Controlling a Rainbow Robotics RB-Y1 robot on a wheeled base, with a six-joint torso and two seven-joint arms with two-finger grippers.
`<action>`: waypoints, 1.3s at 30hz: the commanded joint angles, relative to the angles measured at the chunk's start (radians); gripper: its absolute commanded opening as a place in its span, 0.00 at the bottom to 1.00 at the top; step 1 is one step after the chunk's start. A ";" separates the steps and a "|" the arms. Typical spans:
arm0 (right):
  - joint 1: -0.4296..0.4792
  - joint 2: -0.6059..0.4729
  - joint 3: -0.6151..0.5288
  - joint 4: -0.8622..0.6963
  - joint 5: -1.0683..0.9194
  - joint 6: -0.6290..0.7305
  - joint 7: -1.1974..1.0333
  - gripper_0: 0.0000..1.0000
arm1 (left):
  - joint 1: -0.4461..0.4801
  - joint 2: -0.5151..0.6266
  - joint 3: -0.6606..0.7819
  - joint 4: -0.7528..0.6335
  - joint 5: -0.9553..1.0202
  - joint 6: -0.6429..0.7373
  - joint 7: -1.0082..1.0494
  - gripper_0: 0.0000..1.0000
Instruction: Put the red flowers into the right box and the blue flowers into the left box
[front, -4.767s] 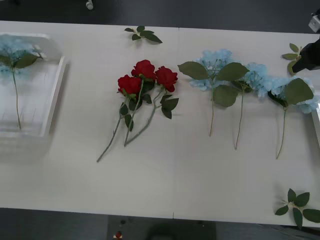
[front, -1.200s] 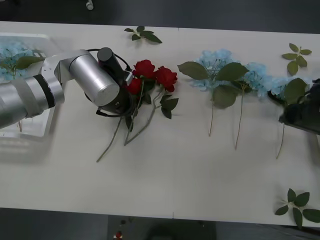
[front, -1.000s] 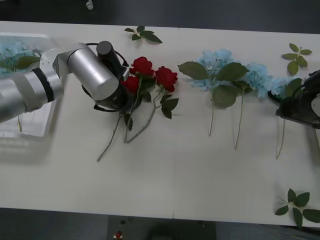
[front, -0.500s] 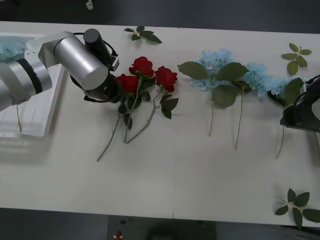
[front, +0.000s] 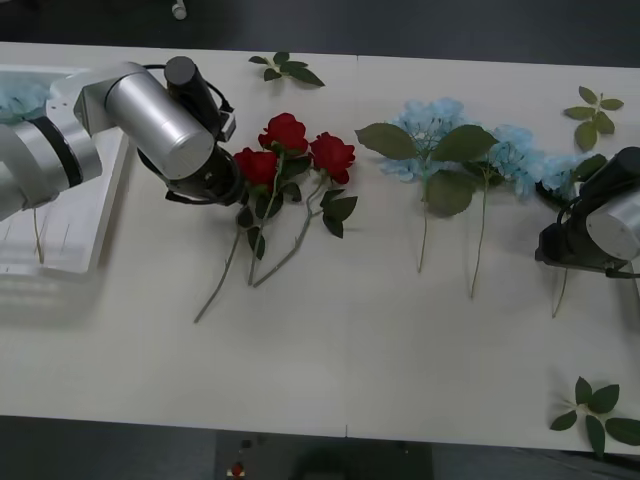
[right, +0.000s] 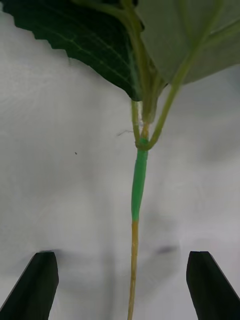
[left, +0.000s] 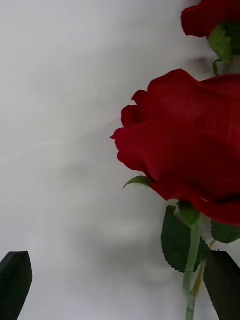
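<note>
The red flowers (front: 285, 150) are lying mid-table; the left gripper (left: 120, 285), fingers spread wide, is hovering beside the nearest bloom. The right gripper (right: 122, 285) is straddling, wide open, the thin stem of the rightmost of the blue flowers (front: 480, 150). These are likely light and floppy — best pinched at the stem (blooms would crush). The left box (front: 105, 200) is already holding one blue stem. No writing is showing anywhere.

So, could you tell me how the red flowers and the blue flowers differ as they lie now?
The red flowers are small deep-red blooms with small dark leaves, bunched at mid-table; the blue flowers are pale clusters with broad leaves, spread rightward. The left gripper is open beside a rose; the right gripper straddles a blue flower's stem. Both lie flat.
</note>
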 joint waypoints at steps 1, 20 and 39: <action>-0.017 -0.002 -0.022 0.021 0.001 -0.006 0.036 0.75 | -0.011 -0.025 -0.023 0.011 -0.022 -0.005 0.010 1.00; -0.015 0.026 -0.022 0.072 -0.013 -0.021 0.065 0.00 | -0.011 -0.163 -0.052 0.219 -0.109 -0.091 0.006 1.00; -0.015 -0.033 -0.025 0.020 -0.042 -0.021 0.096 0.00 | -0.011 -0.170 -0.060 0.234 -0.094 -0.103 0.004 0.00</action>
